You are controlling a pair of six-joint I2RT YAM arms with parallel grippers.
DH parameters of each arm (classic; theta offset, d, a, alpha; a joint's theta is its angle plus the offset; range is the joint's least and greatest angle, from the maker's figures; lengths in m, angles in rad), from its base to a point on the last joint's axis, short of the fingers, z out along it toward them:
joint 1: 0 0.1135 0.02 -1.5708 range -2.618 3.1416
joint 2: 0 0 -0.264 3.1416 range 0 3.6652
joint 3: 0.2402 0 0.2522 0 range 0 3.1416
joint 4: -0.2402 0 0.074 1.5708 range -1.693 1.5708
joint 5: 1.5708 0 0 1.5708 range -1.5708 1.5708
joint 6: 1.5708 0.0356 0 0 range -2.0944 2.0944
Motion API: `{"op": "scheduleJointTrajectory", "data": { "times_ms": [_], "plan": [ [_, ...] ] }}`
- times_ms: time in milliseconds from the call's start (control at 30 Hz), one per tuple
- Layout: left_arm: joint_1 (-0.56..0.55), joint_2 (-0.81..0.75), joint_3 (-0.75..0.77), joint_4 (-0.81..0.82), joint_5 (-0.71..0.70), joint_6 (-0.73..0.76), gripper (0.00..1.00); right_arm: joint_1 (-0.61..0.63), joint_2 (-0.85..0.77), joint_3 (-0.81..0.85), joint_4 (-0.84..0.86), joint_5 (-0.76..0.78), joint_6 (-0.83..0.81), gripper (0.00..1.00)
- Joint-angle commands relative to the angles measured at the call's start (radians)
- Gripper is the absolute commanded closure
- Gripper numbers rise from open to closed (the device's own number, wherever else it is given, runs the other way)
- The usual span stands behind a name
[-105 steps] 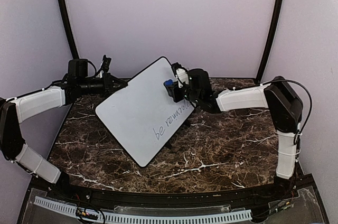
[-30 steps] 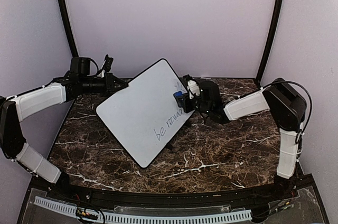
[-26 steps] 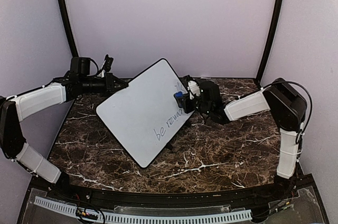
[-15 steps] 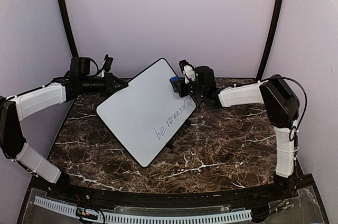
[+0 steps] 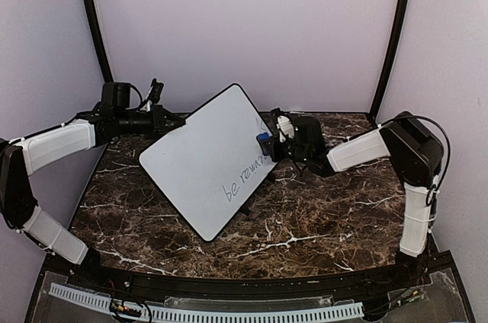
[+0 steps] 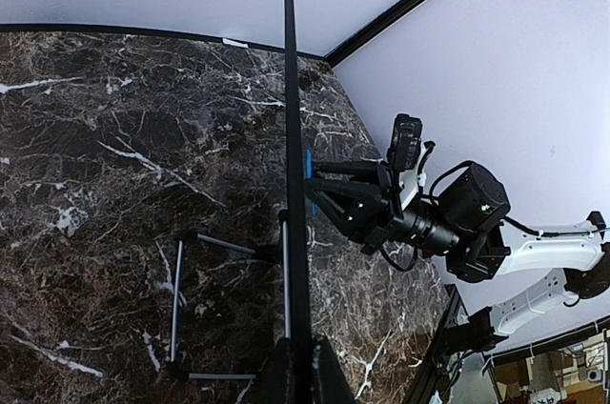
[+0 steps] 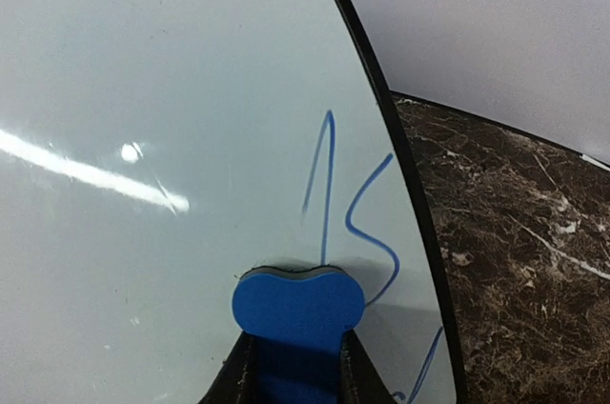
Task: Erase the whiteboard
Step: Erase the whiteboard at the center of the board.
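The whiteboard (image 5: pixel 206 159) stands tilted on the marble table, with "be rewar…" written near its lower right edge. My left gripper (image 5: pixel 174 119) is shut on the board's upper left rim. In the left wrist view the board (image 6: pixel 291 137) is edge-on between that gripper's jaws (image 6: pixel 303 377). My right gripper (image 5: pixel 270 144) is shut on a blue eraser (image 5: pixel 262 139), whose face is pressed against the board near its right edge. In the right wrist view the eraser (image 7: pixel 298 301) sits in the right gripper (image 7: pixel 295 375), just below blue strokes (image 7: pixel 367 223) on the white surface (image 7: pixel 143 137).
The board's thin metal stand legs (image 6: pixel 176 299) rest on the table behind it, and a small black foot (image 5: pixel 244 207) shows under its lower edge. Black frame posts (image 5: pixel 393 33) and purple walls close the back; the right arm (image 5: pixel 366 148) reaches in from the right.
Half a second ago the right gripper held the eraser up near the board's top corner; it has since slid down the right edge. The left arm and the board have not moved.
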Motion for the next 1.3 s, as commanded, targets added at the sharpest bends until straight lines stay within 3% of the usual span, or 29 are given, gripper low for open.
{"op": "scheduleJointTrajectory", "data": {
  "times_ms": [0,133,533,667,1000,1133,1267],
  "plan": [
    [-0.038,-0.011,0.001,0.041,0.147,0.031,1.0,0.011,-0.019,-0.093,-0.046,-0.029,0.016,0.79],
    [-0.038,-0.011,0.0,0.04,0.143,0.032,1.0,0.011,-0.003,-0.046,-0.052,-0.023,0.012,0.79],
    [-0.038,-0.017,0.0,0.036,0.141,0.037,1.0,-0.01,0.154,0.349,-0.19,-0.011,0.007,0.78],
    [-0.038,-0.019,0.001,0.036,0.141,0.038,1.0,-0.014,0.145,0.297,-0.181,-0.02,0.016,0.78],
    [-0.038,-0.027,-0.004,0.046,0.149,0.028,1.0,-0.042,0.036,-0.048,-0.054,-0.098,0.087,0.79],
    [-0.038,-0.029,-0.005,0.048,0.149,0.029,1.0,-0.042,0.034,-0.056,-0.048,-0.121,0.097,0.79],
    [-0.038,-0.028,-0.004,0.046,0.147,0.029,1.0,-0.039,0.059,0.045,-0.089,-0.145,0.099,0.79]
  ]
}}
